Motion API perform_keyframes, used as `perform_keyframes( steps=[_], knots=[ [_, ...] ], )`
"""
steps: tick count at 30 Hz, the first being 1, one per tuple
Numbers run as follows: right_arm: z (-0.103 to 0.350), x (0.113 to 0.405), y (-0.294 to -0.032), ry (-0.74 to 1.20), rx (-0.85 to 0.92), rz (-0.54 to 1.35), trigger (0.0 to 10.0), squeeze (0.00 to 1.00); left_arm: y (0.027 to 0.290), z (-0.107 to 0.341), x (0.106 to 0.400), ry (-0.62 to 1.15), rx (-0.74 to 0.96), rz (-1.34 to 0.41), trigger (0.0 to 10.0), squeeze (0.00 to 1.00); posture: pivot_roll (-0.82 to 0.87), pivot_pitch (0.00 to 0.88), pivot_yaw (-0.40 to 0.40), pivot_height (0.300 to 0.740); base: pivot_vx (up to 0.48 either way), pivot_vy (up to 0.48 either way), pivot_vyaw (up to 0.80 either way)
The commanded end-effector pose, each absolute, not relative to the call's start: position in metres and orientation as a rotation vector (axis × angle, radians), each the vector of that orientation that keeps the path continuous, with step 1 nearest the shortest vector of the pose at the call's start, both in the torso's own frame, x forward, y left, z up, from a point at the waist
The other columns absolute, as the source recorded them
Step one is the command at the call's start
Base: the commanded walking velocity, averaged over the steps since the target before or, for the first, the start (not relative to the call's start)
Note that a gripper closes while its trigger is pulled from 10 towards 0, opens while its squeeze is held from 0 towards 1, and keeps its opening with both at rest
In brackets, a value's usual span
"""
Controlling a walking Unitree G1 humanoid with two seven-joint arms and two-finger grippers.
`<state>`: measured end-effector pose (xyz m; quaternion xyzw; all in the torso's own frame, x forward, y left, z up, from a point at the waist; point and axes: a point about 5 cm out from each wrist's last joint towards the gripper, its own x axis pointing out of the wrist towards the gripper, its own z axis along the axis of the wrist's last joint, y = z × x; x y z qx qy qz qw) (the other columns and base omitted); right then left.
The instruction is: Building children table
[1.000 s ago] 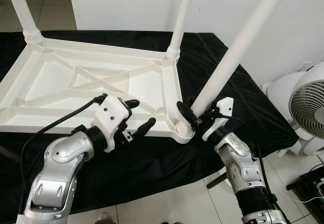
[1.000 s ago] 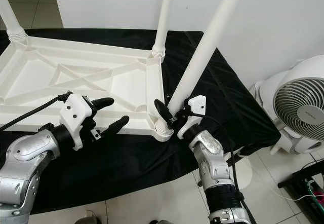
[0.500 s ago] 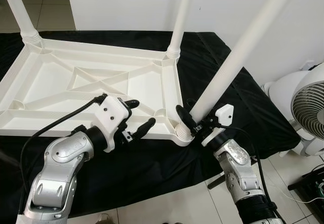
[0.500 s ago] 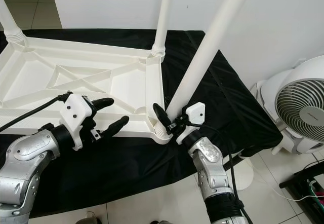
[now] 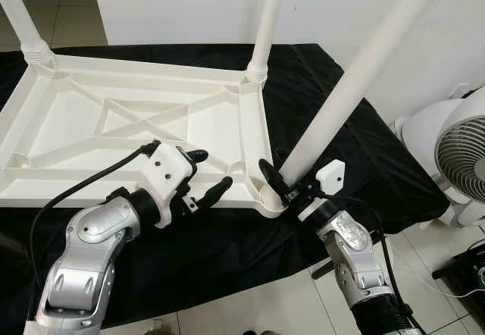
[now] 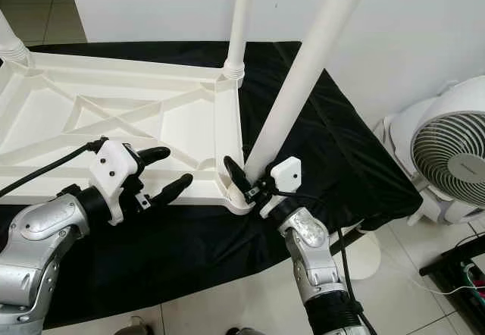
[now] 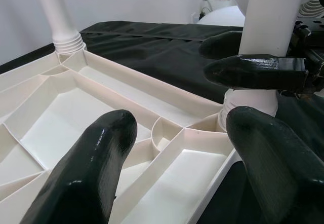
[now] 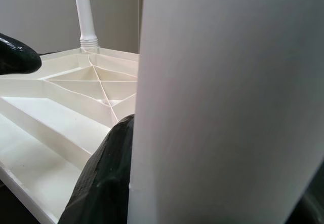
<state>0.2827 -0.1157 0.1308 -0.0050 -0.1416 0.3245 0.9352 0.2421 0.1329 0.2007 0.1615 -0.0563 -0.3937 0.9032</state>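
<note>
In the eye views, the upturned white tabletop (image 5: 136, 123) lies on a black cloth (image 5: 333, 115), and the right gripper (image 5: 282, 186) clamps the near leg (image 5: 341, 92) just above its corner socket. The left wrist view shows the left gripper (image 7: 177, 148) spread open over the tabletop's ribbed underside. The right wrist view shows one black finger (image 8: 104, 178) pressed against the leg.

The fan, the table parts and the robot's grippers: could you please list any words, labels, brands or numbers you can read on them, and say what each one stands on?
Fan: a small mark on the hub behind the grille, too small and blurred to read.
Upturned white table top and its legs: no text.
Left gripper and right gripper: no text on their white housings.
</note>
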Motion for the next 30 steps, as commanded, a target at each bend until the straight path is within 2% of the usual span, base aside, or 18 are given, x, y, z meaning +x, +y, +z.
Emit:
perform_keyframes(
  steps=[1,7,8,11,16,17,23,25,26,27,29,30],
  knots=[
    [0.072,0.268,-0.13,0.01,-0.215,0.696,10.0,0.0,0.135,0.205,0.243,-0.137,0.324,-0.734,10.0,0.0,0.12,0.134,-0.095,0.74,0.0,0.0,0.0],
    [0.075,0.274,-0.133,0.017,-0.156,0.656,10.0,0.0,0.136,0.205,0.242,-0.137,0.324,-0.733,10.0,0.0,0.12,0.132,-0.091,0.74,0.0,0.0,0.0],
    [0.074,0.27,-0.129,-0.007,-0.243,0.706,10.0,0.0,0.137,0.205,0.242,-0.136,0.325,-0.733,10.0,0.0,0.12,0.132,-0.088,0.74,0.0,0.0,0.0],
    [0.073,0.264,-0.124,-0.027,-0.311,0.759,10.0,0.0,0.137,0.205,0.242,-0.136,0.326,-0.734,10.0,0.0,0.13,0.134,-0.088,0.74,0.0,0.0,0.0],
    [0.074,0.27,-0.127,-0.022,-0.276,0.708,10.0,0.0,0.138,0.205,0.243,-0.132,0.334,-0.738,10.0,0.0,0.13,0.128,-0.083,0.74,0.0,0.0,0.0],
    [0.076,0.275,-0.131,-0.008,-0.213,0.664,10.0,0.0,0.138,0.206,0.243,-0.135,0.335,-0.737,10.0,0.0,0.13,0.126,-0.082,0.74,0.0,0.0,0.0],
    [0.078,0.282,-0.138,0.02,-0.106,0.608,10.0,0.0,0.137,0.208,0.245,-0.142,0.333,-0.736,10.0,0.0,0.13,0.122,-0.083,0.74,0.0,0.0,0.0],
    [0.083,0.291,-0.145,0.065,0.131,0.527,10.0,0.0,0.137,0.207,0.244,-0.139,0.334,-0.74,10.0,0.0,0.13,0.123,-0.083,0.74,0.0,0.0,0.0],
    [0.083,0.291,-0.145,0.065,0.131,0.527,10.0,0.0,0.137,0.207,0.244,-0.139,0.334,-0.74,10.0,0.0,0.13,0.123,-0.083,0.74,0.0,0.0,0.0],
    [0.085,0.295,-0.147,0.076,0.221,0.502,10.0,0.0,0.136,0.206,0.244,-0.138,0.335,-0.741,10.0,0.0,0.13,0.124,-0.083,0.74,0.0,0.0,0.0],
    [0.085,0.295,-0.147,0.076,0.221,0.502,10.0,0.0,0.136,0.206,0.244,-0.138,0.335,-0.741,10.0,0.0,0.13,0.124,-0.083,0.74,0.0,0.0,0.0],
    [0.099,0.303,-0.151,0.045,0.352,0.481,10.0,0.0,0.137,0.206,0.243,-0.134,0.336,-0.742,10.0,0.0,0.13,0.125,-0.082,0.74,0.0,0.0,0.0]
  ],
)
